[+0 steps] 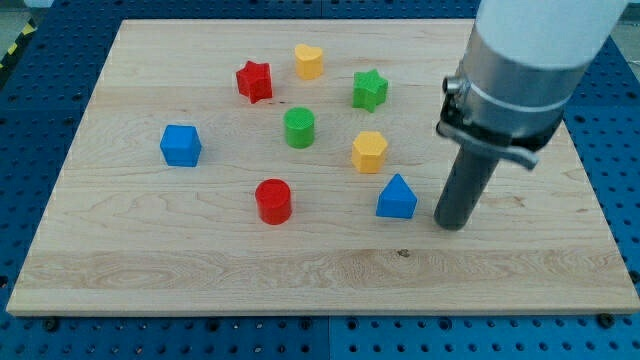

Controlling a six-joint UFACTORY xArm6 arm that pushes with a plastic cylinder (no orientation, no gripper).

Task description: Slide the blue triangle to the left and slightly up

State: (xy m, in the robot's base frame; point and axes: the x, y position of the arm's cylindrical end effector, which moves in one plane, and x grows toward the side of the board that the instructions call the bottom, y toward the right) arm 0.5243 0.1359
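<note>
The blue triangle [397, 197] lies on the wooden board [150, 260], right of centre and toward the view's bottom. My tip [451, 225] rests on the board just right of the blue triangle and a little lower, with a small gap between them. The rod rises from there to the arm's grey and white body at the view's top right.
A yellow hexagon [369, 151] sits just above the triangle. A red cylinder [273, 201] lies to its left. A green cylinder [299, 128], green star [369, 90], yellow heart [309, 61], red star [254, 81] and blue cube [181, 145] lie further up and left.
</note>
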